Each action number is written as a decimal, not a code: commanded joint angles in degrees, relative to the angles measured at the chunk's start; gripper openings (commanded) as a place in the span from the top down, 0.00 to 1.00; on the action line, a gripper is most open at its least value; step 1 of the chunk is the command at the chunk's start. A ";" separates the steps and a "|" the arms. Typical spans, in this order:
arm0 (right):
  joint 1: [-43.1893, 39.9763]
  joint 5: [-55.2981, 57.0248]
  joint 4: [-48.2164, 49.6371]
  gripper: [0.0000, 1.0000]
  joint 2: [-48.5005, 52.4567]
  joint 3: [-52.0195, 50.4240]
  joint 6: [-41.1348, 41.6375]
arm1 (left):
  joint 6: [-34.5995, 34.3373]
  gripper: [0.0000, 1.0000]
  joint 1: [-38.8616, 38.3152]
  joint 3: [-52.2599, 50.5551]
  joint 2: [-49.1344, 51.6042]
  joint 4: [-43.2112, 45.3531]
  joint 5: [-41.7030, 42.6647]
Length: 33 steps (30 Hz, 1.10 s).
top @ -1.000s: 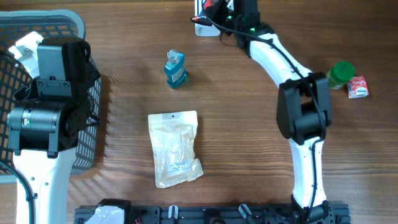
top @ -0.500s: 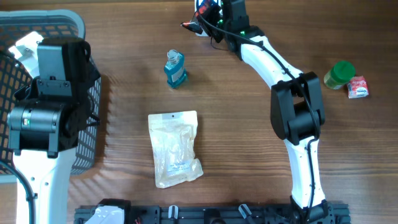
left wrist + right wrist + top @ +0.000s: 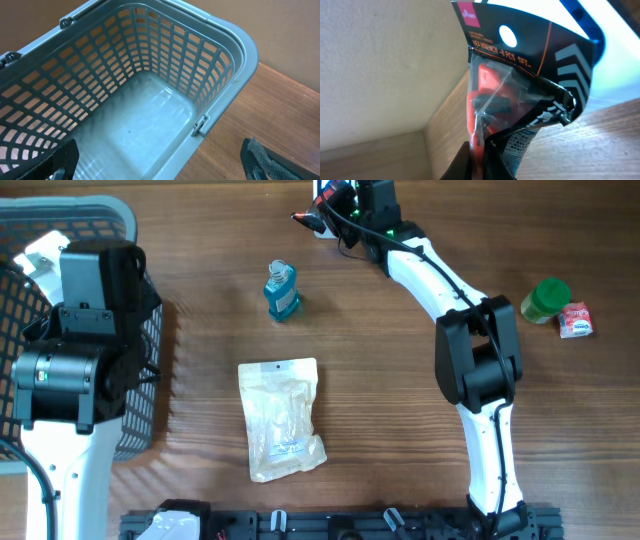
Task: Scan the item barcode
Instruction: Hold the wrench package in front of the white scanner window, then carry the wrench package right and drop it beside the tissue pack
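My right hand (image 3: pixel 477 162) is clamped on the hex-wrench packet (image 3: pixel 520 85) at the far edge of the counter (image 3: pixel 380 410). I'd turn its barcode side squarely toward the scanner (image 3: pixel 610 25) and hold steady. My left hand (image 3: pixel 160 167) stands apart.

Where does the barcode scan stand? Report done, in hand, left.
Done: the black-and-orange hex wrench packet is lifted, pinched in the right fingers. In hand: it hangs at the far edge of the wooden table; no scan shows. Left: the grey plastic basket is empty; blue bottle and clear pouch wait.
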 commanded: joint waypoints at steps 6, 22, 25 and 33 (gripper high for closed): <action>-0.66 2.97 -6.88 0.95 -5.53 3.56 -12.52 | -0.79 0.00 0.46 -0.15 0.02 -0.02 -0.15; -17.68 40.48 -55.69 0.95 -28.68 3.54 -19.87 | -0.79 0.00 0.46 -0.15 0.02 -0.02 -0.15; -23.71 40.92 -60.57 0.95 -28.63 2.54 -19.85 | -0.79 0.00 0.46 -0.15 0.02 -0.02 -0.15; -35.71 46.69 -56.22 0.95 -28.63 -8.17 -19.17 | -0.79 0.00 0.46 -0.15 0.02 -0.04 -0.15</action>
